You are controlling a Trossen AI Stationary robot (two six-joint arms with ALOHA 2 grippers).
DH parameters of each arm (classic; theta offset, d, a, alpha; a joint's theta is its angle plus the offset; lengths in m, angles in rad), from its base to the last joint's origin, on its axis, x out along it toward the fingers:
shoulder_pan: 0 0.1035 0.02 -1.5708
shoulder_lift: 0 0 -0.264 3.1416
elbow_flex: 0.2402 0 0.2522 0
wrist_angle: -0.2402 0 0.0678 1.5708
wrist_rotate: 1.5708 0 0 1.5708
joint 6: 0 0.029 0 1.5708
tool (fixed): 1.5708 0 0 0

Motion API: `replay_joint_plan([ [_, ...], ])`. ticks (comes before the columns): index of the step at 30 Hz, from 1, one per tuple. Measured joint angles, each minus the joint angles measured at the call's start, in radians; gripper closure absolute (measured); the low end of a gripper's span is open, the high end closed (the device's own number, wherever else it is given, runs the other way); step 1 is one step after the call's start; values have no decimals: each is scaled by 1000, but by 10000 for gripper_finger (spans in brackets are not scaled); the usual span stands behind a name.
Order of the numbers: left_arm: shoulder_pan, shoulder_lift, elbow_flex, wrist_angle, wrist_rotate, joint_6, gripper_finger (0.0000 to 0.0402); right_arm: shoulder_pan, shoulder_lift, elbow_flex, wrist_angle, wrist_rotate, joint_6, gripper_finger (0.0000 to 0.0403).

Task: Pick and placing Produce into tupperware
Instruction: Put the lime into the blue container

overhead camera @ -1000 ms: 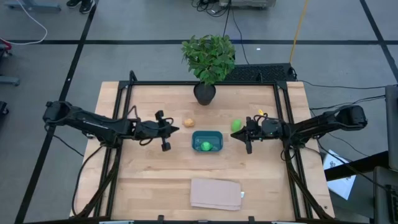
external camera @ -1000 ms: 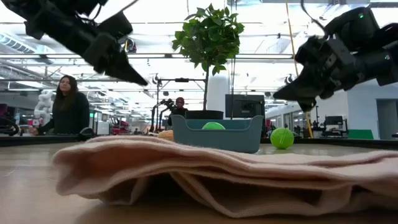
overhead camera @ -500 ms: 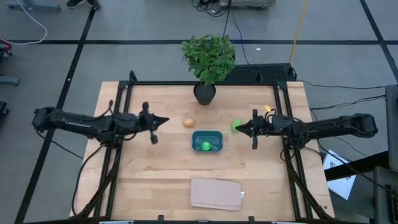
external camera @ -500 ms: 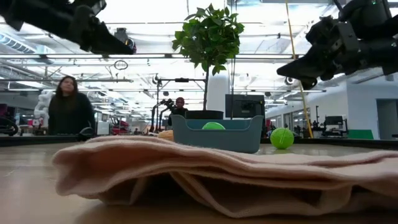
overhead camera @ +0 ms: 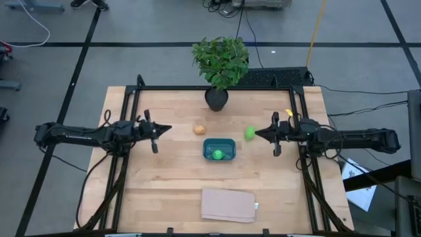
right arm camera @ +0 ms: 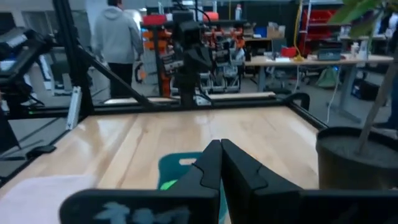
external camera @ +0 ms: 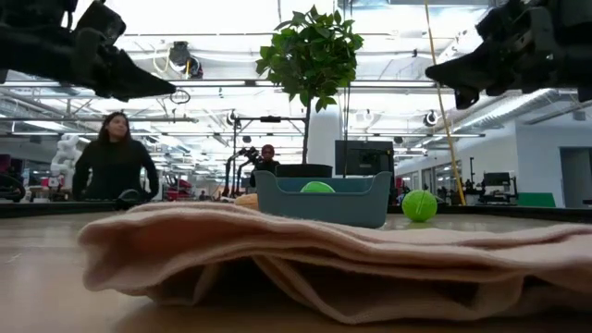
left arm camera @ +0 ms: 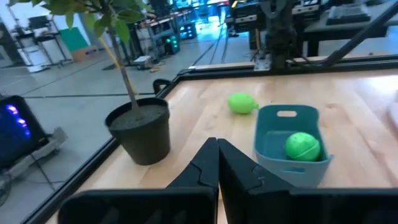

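My left hand (overhead camera: 169, 128) and right hand (overhead camera: 256, 133) hover over the worktop (overhead camera: 164, 184), fingers pressed together, empty. One green piece (overhead camera: 218, 155) sits in the teal tupperware (overhead camera: 219, 143); another green piece (overhead camera: 250, 133) and the orange-tan piece (overhead camera: 200, 130) lie beside it.

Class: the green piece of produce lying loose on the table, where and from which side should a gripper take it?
Grip the green piece across its rounded middle, coming straight down from above. It sits alone on the table, apart from the container, with room on either side for fingers.
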Motion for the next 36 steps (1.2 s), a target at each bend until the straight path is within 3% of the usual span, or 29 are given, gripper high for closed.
replay_joint_plan([
  [5,13,-67,0,-48,84,1,401,0,-78,0,-42,-3,9,403],
  [17,15,-186,0,-169,77,34,401,-1,-262,-35,-117,-1,37,403],
  [36,15,-201,0,-202,78,5,397,0,-204,-51,-137,30,-52,403],
])
